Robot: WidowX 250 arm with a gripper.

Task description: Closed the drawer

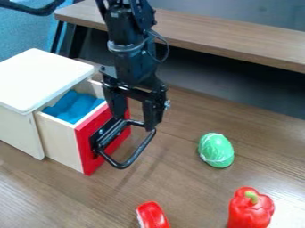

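Camera view. Drawer (pixel 84 149), red-fronted: standing out from its white-topped cabinet (pixel 42 80). Gripper (pixel 136 124): fingers parted, at the black handle (pixel 122 165). Handling note: press squarely, straight inward, gently enough that the cabinet should not slide.

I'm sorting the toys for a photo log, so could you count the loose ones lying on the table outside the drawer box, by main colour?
Red: 2 (pepper, piece with a white edge)
Green: 1 (rounded toy)
Total: 3
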